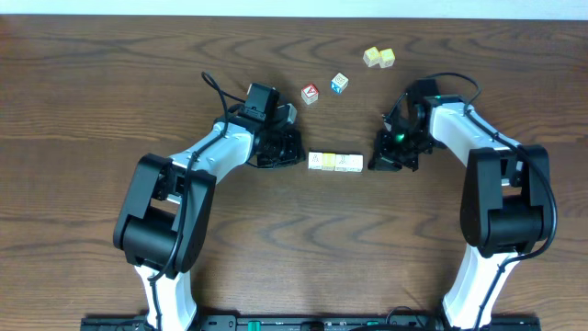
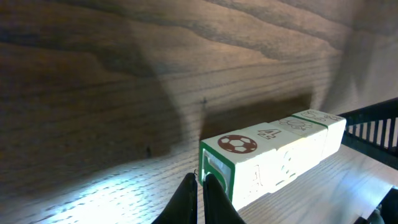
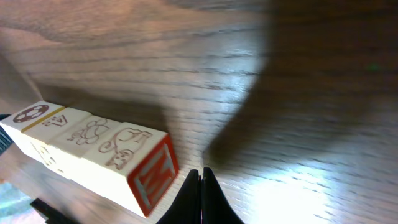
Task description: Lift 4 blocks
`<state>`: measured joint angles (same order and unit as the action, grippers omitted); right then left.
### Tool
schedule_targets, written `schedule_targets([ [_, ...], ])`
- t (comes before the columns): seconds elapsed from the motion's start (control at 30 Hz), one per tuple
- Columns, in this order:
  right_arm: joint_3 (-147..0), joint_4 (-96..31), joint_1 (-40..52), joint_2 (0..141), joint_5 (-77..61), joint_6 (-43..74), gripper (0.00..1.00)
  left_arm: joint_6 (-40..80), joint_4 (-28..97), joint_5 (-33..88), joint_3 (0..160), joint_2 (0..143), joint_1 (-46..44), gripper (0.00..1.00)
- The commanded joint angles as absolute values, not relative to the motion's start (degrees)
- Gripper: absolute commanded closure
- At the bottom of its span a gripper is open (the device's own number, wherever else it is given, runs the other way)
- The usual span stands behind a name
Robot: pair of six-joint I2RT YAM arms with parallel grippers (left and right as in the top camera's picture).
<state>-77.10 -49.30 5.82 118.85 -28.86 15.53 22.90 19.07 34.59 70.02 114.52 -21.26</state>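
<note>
Both pinched shut, my left gripper (image 2: 200,185) and right gripper (image 3: 200,178) flank the four blocks (image 1: 334,163) lying in a row between them, where an off-centre squeeze could buckle the row on lifting.

Left arm (image 1: 216,147) and right arm (image 1: 459,124): white shells, chunky black joints. Black cable (image 1: 213,89) loops at eleven o'clock off the left wrist, green light (image 1: 401,138) glowing on the right. Left tool (image 2: 199,186) and right tool (image 3: 199,180): black, narrow-tipped.

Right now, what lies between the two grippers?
The four blocks, in one row end to end, lie between left gripper and right gripper. The overhead view shows it.
</note>
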Motion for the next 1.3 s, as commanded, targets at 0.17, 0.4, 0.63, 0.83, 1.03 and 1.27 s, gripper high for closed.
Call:
schedule_targets([
  [0.17, -76.79, -48.12, 7.29, 117.25, -28.95, 17.82, 0.99, 24.51, 19.25, 34.68, 71.05, 115.9, -21.63, 0.93],
  [0.4, -76.79, -48.14, 7.29, 117.25, -28.97, 18.02, 0.99, 26.09, 19.33, 33.85, 71.05, 116.84, -21.74, 0.93],
  [0.63, -76.79, -47.92, 7.35, 117.25, -29.43, 17.98, 0.99, 26.28, 19.25, 33.98, 71.05, 116.84, -21.74, 0.93],
  [0.83, -76.82, -47.48, 7.33, 117.23, -29.45, 18.0, 0.99, 26.44, 19.57, 34.06, 70.89, 116.84, -21.74, 0.93],
  [1.03, -76.88, -47.46, 7.33, 117.23, -30.3, 18.0, 0.99, 26.44, 19.64, 34.06, 70.83, 116.84, -21.74, 0.93],
  [1.27, -76.95, -47.35, 6.83, 117.21, -30.28, 17.98, 0.99, 26.44, 19.64, 34.06, 70.83, 116.84, -21.74, 0.93],
])
